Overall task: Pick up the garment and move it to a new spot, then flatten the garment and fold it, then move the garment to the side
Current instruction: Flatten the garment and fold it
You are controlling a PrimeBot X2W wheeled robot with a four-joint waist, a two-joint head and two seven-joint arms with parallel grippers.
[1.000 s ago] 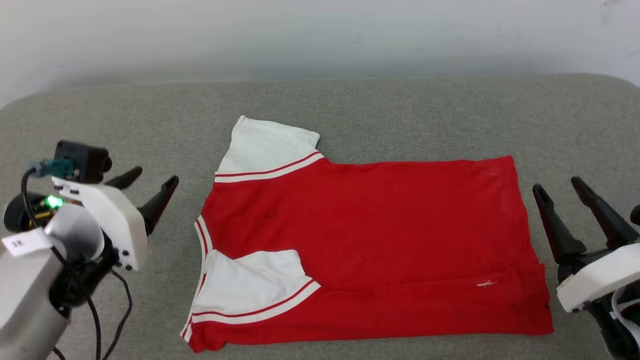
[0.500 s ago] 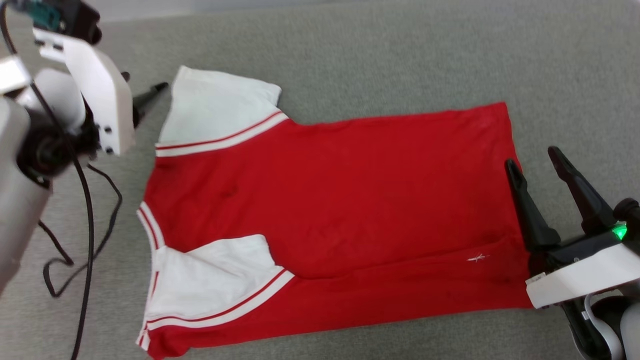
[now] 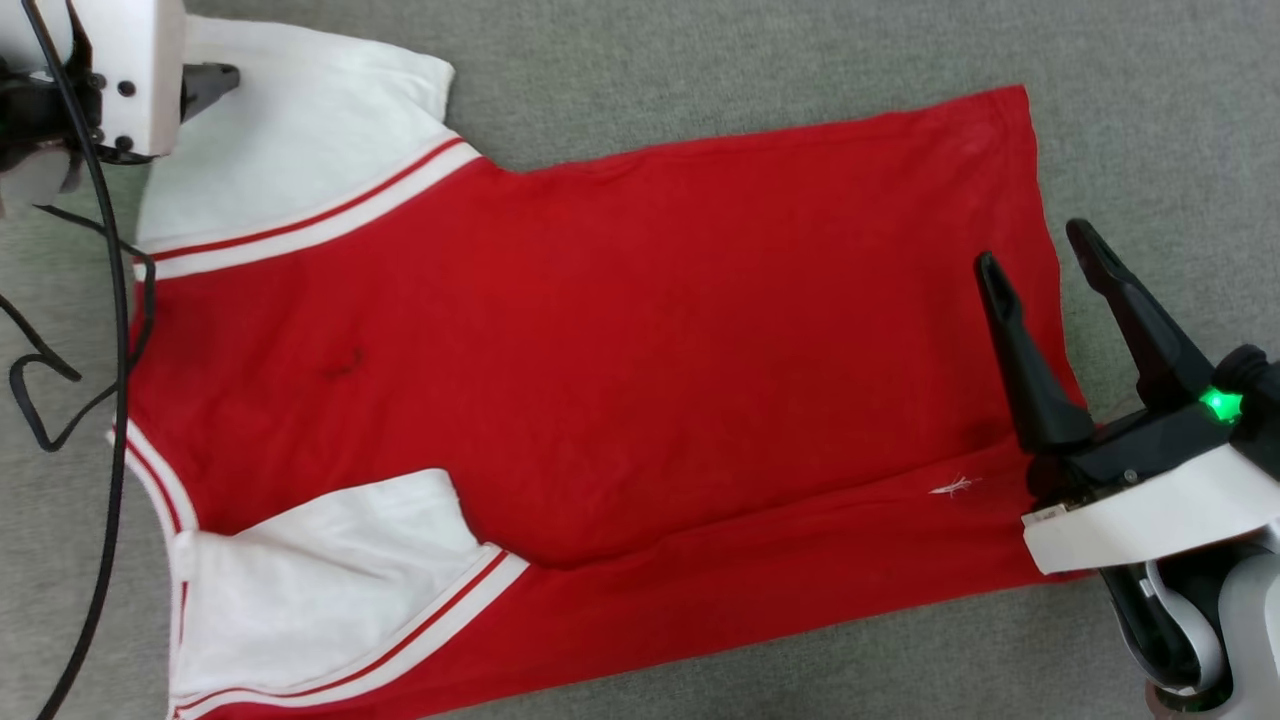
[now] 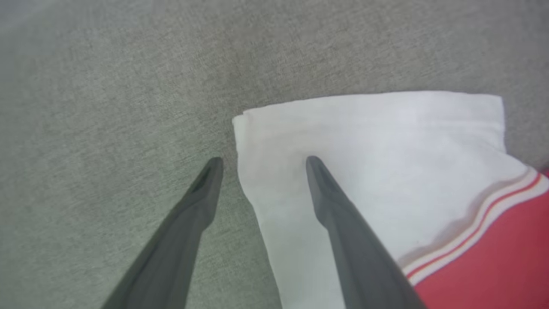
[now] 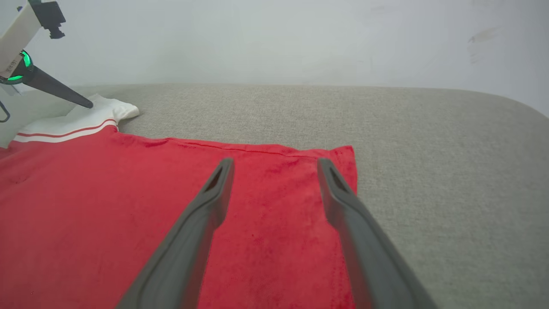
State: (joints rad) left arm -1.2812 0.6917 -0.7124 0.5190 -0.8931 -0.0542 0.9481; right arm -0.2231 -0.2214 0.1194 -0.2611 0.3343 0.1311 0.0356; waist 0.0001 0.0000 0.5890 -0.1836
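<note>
Your garment [image 3: 620, 350] lies flat on the grey padded surface [image 3: 700, 60], red face up. The neck end is on the robot's left, the hem [image 3: 1040, 200] on its right. The far sleeve [image 3: 300, 120] is white and spread out away from the body. The near sleeve [image 3: 310, 580] is folded in over the red cloth, with its striped trim showing. There is a small white mark [image 3: 955, 487] on the red near the hem, and a dark smudge [image 3: 345, 365] towards the neck end.

Your left gripper [image 4: 263, 159] is at the far sleeve with its jaws spread wide and nothing in them. In the left wrist view one finger is over the white cloth and the other over the bare grey surface, so they straddle the sleeve's edge. You cannot tell from that view whether the tips touch. In the right wrist view one tip sits right at the sleeve's outer end.

Your right gripper [image 3: 1034, 245] is at the hem end, jaws also wide apart and empty. One finger is over red cloth and the other sits right along the hem edge. A green light [image 3: 1215, 403] glows on its body.

A black cable [image 3: 110, 300] hangs from the left arm and loops over the surface beside the neck end. A pale wall [image 5: 274, 38] stands behind the padded surface in the right wrist view.
</note>
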